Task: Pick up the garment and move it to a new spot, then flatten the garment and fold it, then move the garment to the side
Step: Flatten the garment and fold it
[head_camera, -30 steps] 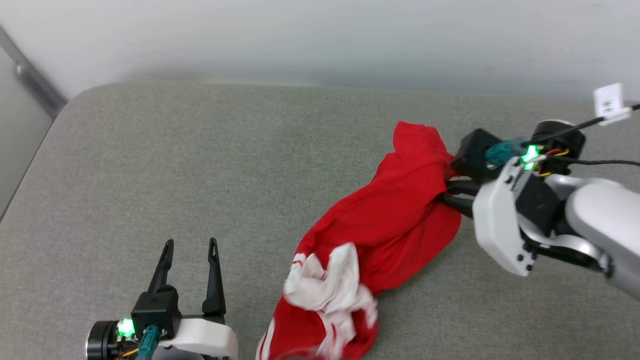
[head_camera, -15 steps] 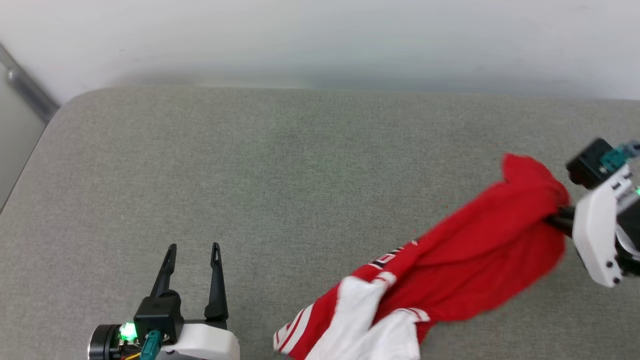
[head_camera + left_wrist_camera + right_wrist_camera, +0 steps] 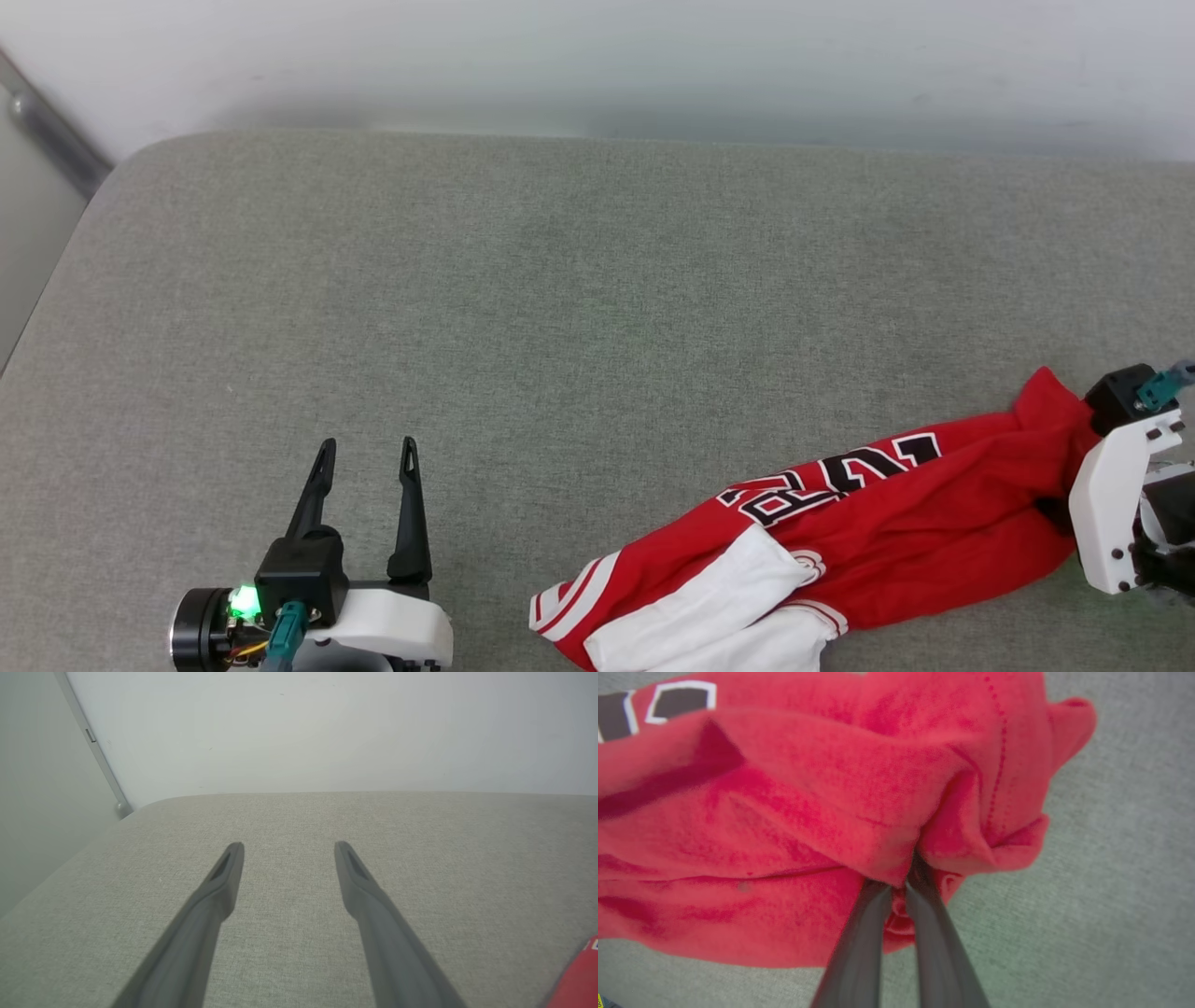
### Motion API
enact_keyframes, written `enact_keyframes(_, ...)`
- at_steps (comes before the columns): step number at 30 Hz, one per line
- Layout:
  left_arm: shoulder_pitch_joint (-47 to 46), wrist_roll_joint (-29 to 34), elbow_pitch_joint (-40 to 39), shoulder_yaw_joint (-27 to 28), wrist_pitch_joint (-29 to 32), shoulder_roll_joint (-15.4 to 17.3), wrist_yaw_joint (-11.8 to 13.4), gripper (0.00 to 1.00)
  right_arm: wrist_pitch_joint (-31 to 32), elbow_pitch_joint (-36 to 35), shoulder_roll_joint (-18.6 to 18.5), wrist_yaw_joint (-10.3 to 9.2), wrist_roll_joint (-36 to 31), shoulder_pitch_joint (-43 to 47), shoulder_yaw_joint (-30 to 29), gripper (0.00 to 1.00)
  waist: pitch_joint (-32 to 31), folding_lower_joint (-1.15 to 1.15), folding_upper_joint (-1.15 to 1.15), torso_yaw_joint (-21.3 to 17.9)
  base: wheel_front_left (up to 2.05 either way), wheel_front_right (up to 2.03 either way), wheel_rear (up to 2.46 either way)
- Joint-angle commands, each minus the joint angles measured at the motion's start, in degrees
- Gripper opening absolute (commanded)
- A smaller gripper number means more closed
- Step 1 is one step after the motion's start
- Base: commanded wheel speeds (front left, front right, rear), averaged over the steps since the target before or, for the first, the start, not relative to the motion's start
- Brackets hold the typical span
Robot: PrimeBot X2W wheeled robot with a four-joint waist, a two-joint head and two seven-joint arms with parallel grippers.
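At the head view's lower right, the right gripper (image 3: 906, 883) pinches the red jersey (image 3: 920, 537), stretched along the grey cushion (image 3: 560, 308); lower left, the left gripper (image 3: 366, 448) stands wide, empty.

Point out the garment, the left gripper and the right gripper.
garment (image 3: 934, 532), head view, red body below the numerals.
left gripper (image 3: 367, 446), head view, midway between its open jaws' tips.
right gripper (image 3: 899, 887), right wrist view, where the jaws pinch red fabric.

Garment (image 3: 943, 532): dark white-outlined characters (image 3: 831, 481), creased, not legible.
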Motion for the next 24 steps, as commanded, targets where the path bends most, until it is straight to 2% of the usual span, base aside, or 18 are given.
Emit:
enact_keyframes(1, -0.34, 0.36, 0.22, 0.14, -0.14, -0.04, -0.19, 1.0, -1.42, 1.11, 1.98, -0.09, -0.25, 2.66, 0.93, 0.0, -0.23, 0.0, 0.0, -0.15, 0.0, 0.0, 0.0)
enact_keyframes(2, -0.27, 0.48, 0.3, 0.17, -0.14, -0.04, -0.24, 1.0, -3.11, 1.09, 2.16, -0.09, -0.6, 2.15, 0.71, 0.05, -0.43, 0.0, 0.0, -0.25, 0.0, 0.0, 0.0)
enact_keyframes(3, -0.22, 0.53, 0.34, 0.21, -0.14, -0.05, -0.33, 1.0, -5.02, 0.8, 2.13, -0.09, -1.01, 1.61, 0.53, 0.63, -0.68, 0.0, 0.0, -0.33, 0.0, 0.0, 0.0)
enact_keyframes(4, -0.11, 0.53, 0.46, 0.28, -0.14, -0.04, -0.32, 1.0, -7.17, 0.15, 1.75, -0.09, -1.64, 1.08, 0.42, 1.0, -1.01, 0.0, 0.0, -0.39, 0.0, 0.0, 0.0)
enact_keyframes(11, 0.58, 1.2, -0.1, 1.02, -0.14, 0.65, -1.18, 1.0, -24.81, -6.43, -2.29, -0.07, -6.33, 0.56, -3.05, 1.0, -3.39, 0.0, 0.0, -0.94, 0.0, 0.0, 0.0)
enact_keyframes(15, -0.29, 1.7, -1.27, 1.26, -0.14, 1.81, -1.91, 1.0, -32.94, -8.6, -3.12, -0.07, -10.62, 2.07, -8.06, 1.0, -4.54, 0.0, 0.0, -1.51, 0.0, 0.0, 0.0)
enact_keyframes(19, -2.74, 1.93, -2.26, 1.12, -0.14, 4.13, -4.16, 1.0, -35.88, -9.81, -1.14, -0.06, -17.08, 4.99, -18.86, 1.0, -5.46, 0.0, 0.0, -1.83, 0.0, 0.0, 0.0)
enact_keyframes(22, -5.02, 1.36, -1.93, 0.59, -0.14, 6.17, -6.8, 1.0, -35.96, -14.13, 2.33, -0.06, -25.68, 9.84, -32.28, 1.0, -5.91, 0.0, 0.0, -2.01, 0.0, 0.0, 0.0)
enact_keyframes(24, -7.49, 0.96, -1.54, -0.16, 0.92, 7.85, -9.01, 1.0, -35.94, -17.94, 6.11, -0.06, -32.23, 15.97, -42.01, 1.0, -6.23, 0.0, 0.0, -2.07, 0.0, 0.0, 0.0)
